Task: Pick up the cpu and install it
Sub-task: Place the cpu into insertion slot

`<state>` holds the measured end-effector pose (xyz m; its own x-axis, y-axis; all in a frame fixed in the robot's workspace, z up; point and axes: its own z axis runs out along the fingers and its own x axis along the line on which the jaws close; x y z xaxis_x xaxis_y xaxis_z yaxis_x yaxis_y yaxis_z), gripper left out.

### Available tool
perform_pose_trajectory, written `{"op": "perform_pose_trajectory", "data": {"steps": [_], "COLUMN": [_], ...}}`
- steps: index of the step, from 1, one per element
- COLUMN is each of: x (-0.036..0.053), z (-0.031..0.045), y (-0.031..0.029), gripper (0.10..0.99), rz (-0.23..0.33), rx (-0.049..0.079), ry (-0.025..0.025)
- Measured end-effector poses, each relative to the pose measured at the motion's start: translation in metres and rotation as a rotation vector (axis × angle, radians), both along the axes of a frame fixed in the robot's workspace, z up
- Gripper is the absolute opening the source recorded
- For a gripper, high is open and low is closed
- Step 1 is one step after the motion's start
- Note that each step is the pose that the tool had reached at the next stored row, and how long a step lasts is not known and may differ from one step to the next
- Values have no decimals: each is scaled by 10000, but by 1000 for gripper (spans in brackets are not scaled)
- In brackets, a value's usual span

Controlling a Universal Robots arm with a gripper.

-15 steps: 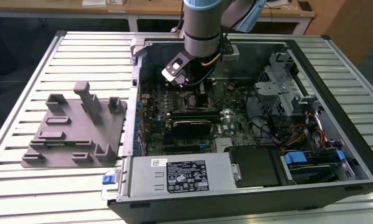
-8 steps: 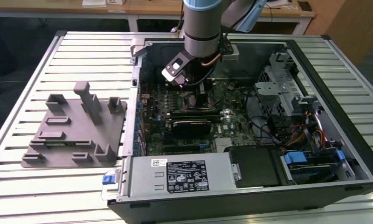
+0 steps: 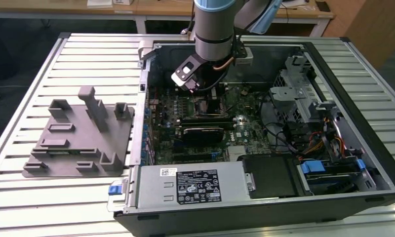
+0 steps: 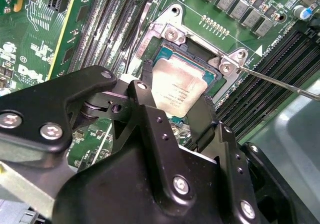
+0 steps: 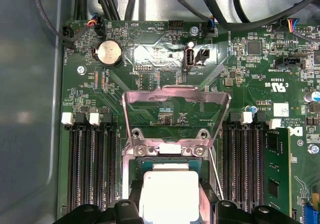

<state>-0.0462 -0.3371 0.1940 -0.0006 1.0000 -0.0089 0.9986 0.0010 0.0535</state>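
Grey fixture plate [image 3: 79, 140] with upright posts on the slatted table [image 3: 26, 74], exterior view's left, just beside the open computer case [image 3: 355, 148]. Arm reaches down into the case, gripper [image 3: 206, 96] low over the green motherboard [image 3: 250, 131]. Second wrist view: black fingers [image 4: 145, 103] pinch the cpu [image 4: 177, 86] by opposite edges, directly over the socket [image 4: 167, 53]. First wrist view: metal load plate [image 5: 175, 103] stands flipped open beyond the socket.
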Motion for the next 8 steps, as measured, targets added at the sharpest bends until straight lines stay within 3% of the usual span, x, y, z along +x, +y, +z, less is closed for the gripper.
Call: {"op": "perform_pose_trajectory", "data": {"steps": [8], "x": [0], "z": [0], "y": [0], "gripper": [525], "rz": [-81], "rx": [4], "ry": [0]}}
